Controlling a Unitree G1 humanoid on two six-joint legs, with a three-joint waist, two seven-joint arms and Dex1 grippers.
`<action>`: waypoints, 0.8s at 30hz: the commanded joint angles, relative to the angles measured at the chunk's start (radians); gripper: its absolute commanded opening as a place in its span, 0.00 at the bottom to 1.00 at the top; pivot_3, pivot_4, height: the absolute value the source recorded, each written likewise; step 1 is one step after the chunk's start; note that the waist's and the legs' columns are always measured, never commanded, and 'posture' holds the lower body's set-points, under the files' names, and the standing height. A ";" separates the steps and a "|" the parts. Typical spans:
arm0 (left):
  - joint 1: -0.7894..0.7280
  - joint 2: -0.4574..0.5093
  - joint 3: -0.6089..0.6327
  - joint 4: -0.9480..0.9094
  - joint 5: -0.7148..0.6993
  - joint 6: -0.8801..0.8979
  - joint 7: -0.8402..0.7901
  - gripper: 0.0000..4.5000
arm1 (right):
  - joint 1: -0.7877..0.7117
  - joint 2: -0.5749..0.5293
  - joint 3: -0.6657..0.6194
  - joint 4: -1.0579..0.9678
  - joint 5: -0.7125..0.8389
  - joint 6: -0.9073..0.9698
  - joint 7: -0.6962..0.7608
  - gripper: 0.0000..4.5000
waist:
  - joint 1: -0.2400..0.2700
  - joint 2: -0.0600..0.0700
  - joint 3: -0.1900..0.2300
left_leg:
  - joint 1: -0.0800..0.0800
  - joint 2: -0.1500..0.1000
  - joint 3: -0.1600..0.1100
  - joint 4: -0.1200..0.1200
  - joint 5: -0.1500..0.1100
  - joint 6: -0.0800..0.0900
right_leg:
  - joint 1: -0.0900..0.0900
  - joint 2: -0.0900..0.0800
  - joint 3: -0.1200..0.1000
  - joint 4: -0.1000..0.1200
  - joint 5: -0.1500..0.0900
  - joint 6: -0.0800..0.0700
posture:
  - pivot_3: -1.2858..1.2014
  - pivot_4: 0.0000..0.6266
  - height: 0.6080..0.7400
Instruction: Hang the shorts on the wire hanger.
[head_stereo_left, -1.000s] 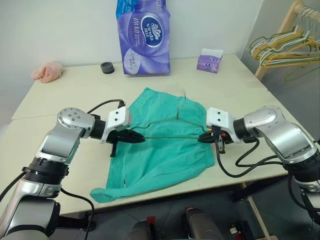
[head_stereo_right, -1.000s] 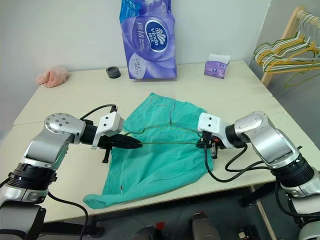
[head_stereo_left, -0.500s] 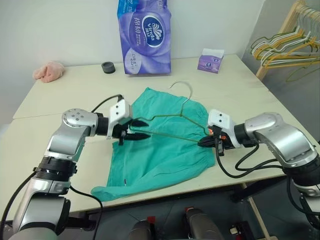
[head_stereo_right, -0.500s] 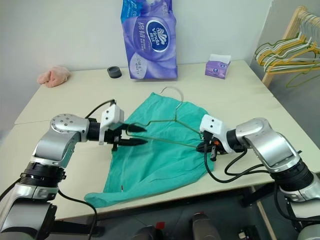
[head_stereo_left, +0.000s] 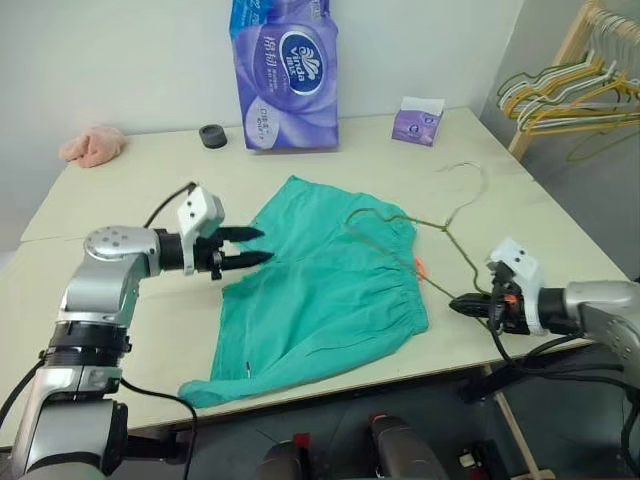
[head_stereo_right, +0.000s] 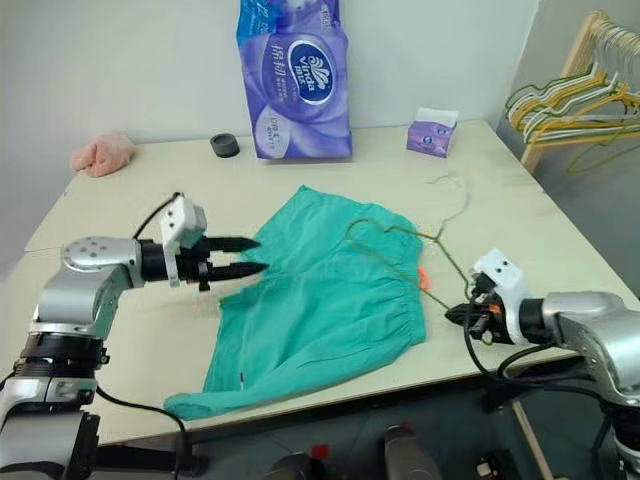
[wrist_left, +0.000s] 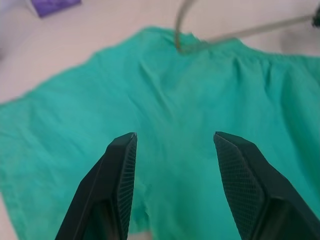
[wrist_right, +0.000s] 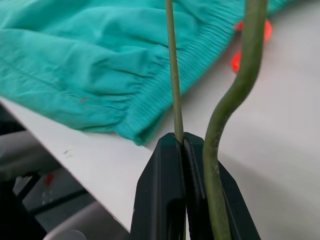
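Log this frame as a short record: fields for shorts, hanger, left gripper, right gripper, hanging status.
shorts: the shorts lie flat on the table
hanger: the wire hanger is held partly over the waistband end, hook toward the table's far right
left gripper: left gripper open, over the shorts' left edge
right gripper: right gripper shut on the hanger's wire
hanging status: not yet hung

A purple pack of tissue rolls (head_stereo_left: 284, 72) stands upright at the tabletop's (head_stereo_left: 140, 180) far edge, against the wall. Just to its left sits a small dark ring, a tape roll (head_stereo_left: 212, 136). A pink cloth lump (head_stereo_left: 92, 145) lies at the far left corner. A small purple tissue box (head_stereo_left: 418, 121) sits near the far right corner. Off the table's right side, yellow and green hangers (head_stereo_left: 565, 95) hang bunched on a wooden rack (head_stereo_left: 556, 62).
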 joint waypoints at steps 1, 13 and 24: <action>-0.010 -0.003 -0.014 -0.044 -0.014 -0.015 -0.033 0.57 | 0.063 0.022 -0.120 -0.028 0.034 0.049 -0.062 0.00 | 0.002 0.000 0.000 | 0.000 0.000 0.000 0.000 0.000 0.000 | 0.000 0.000 0.000 0.000 -0.001 0.003 | 0.40 0.19 1.00; -0.052 -0.107 -0.018 -0.019 -0.010 -0.086 0.028 0.57 | 0.281 0.016 -0.263 -0.040 0.116 0.127 -0.094 0.00 | -0.022 0.000 0.000 | 0.001 0.000 0.001 0.000 0.000 0.000 | 0.001 0.001 0.001 0.000 -0.003 0.005 | 0.39 0.19 1.00; -0.049 -0.087 -0.003 -0.019 -0.010 -0.098 0.062 0.57 | 0.227 -0.025 -0.219 -0.019 0.198 0.137 -0.097 0.00 | -0.029 0.000 0.000 | 0.001 0.000 0.001 -0.001 -0.001 0.001 | 0.001 0.002 0.001 -0.001 -0.004 0.006 | 0.40 0.19 1.00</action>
